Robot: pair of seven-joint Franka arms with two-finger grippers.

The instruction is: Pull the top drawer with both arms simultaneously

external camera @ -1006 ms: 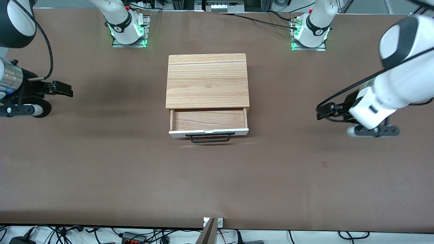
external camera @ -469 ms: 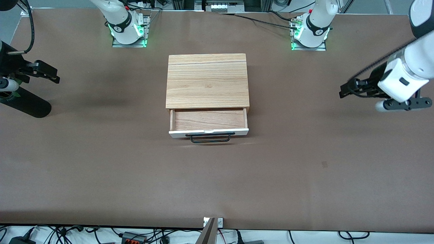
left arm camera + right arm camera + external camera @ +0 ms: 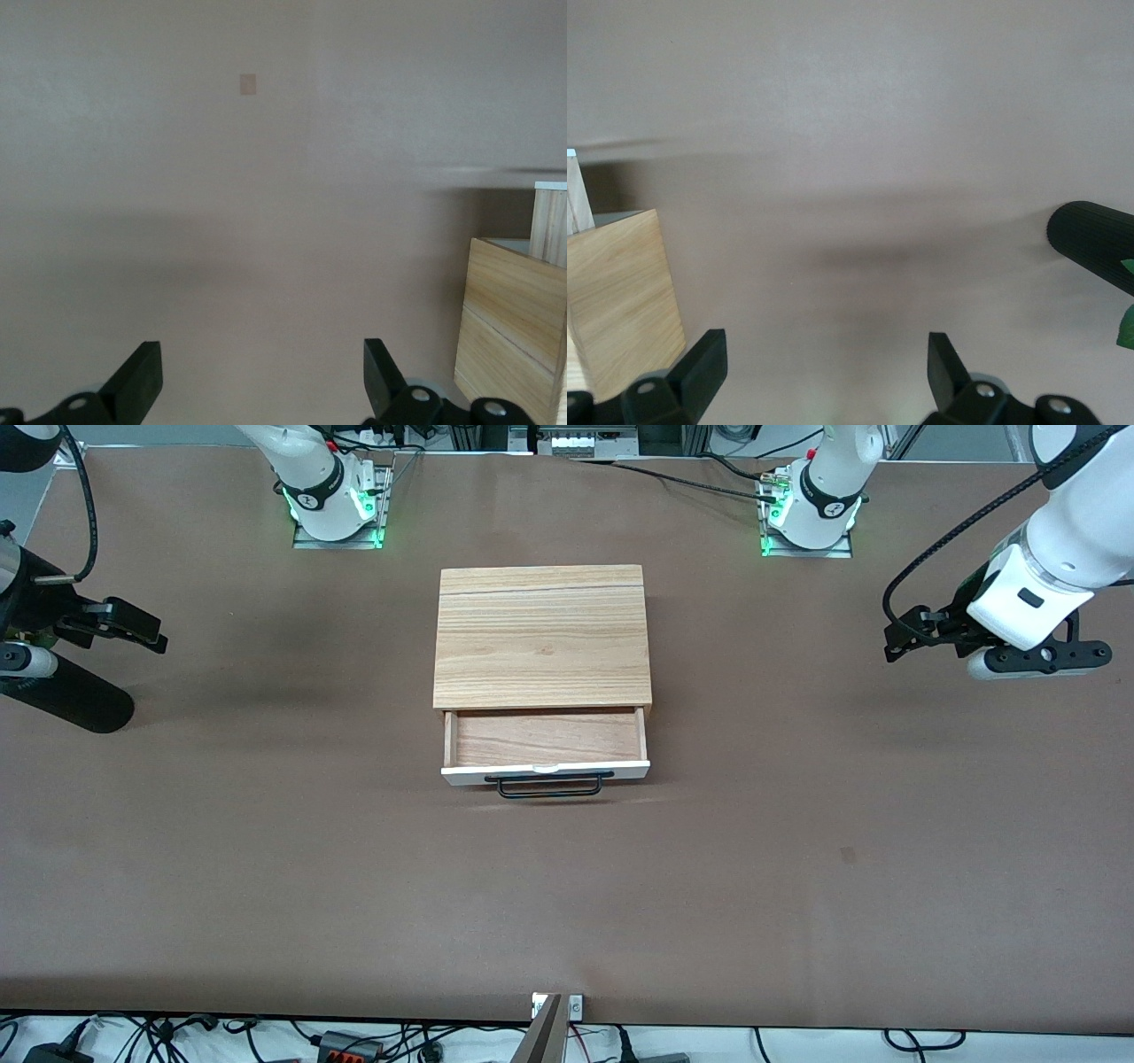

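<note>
The top drawer (image 3: 545, 740) stands pulled out of the wood-grain cabinet (image 3: 542, 636); its light wood floor shows and nothing lies in it. Its white front panel (image 3: 545, 772) carries the black bar handle (image 3: 549, 784). My left gripper (image 3: 895, 642) is open and empty over bare table toward the left arm's end, well apart from the drawer. My right gripper (image 3: 146, 633) is open and empty over bare table toward the right arm's end. The left wrist view shows the left gripper (image 3: 261, 381) and the cabinet's side (image 3: 509, 328). The right wrist view shows the right gripper (image 3: 824, 372) and the cabinet's side (image 3: 620, 301).
A black ribbed cylinder (image 3: 71, 700) lies at the right arm's end of the table, and it also shows in the right wrist view (image 3: 1094, 257). A small square mark (image 3: 848, 856) is on the brown table (image 3: 567, 903). The arm bases (image 3: 332, 509) stand beside the table's edge.
Both grippers have drawn away from the drawer toward the ends of the table, the left one farther than the right. The drawer has not moved.
</note>
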